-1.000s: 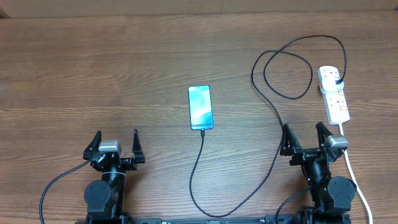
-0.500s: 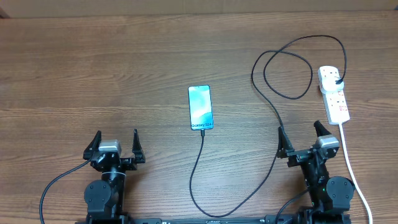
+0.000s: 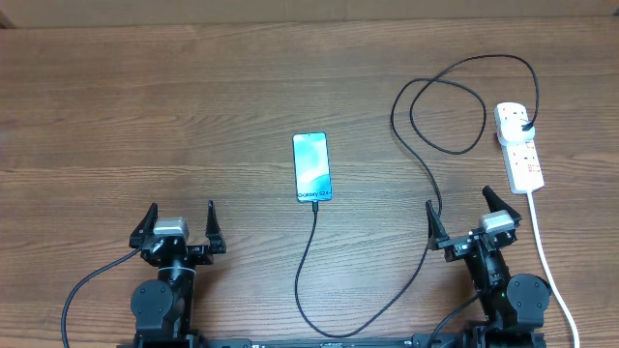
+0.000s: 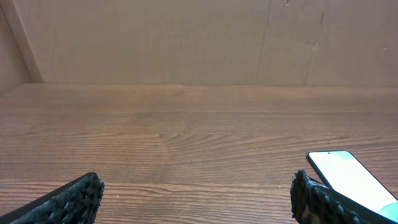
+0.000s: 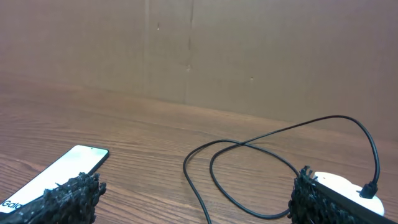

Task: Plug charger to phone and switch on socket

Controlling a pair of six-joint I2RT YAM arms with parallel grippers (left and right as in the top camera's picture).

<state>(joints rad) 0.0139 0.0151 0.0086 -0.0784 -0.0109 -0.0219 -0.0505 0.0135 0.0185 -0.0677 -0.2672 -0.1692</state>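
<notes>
The phone (image 3: 311,167) lies flat mid-table, teal screen up, and shows in the left wrist view (image 4: 351,180) and the right wrist view (image 5: 56,177). The black charger cable (image 3: 426,169) runs from the phone's near end, down around the front, then loops up to its plug in the white socket strip (image 3: 519,145) at the far right. That loop (image 5: 249,162) and the socket (image 5: 351,190) show in the right wrist view. My left gripper (image 3: 180,222) stands open near the front left, holding nothing. My right gripper (image 3: 463,215) is open beside the cable, below the socket.
The socket's thick white cord (image 3: 546,261) trails toward the front right past my right arm. A cardboard wall (image 4: 199,40) closes the table's far side.
My right gripper has shifted slightly left, away from the socket's near end. The left arm, phone and cable have stayed put.
</notes>
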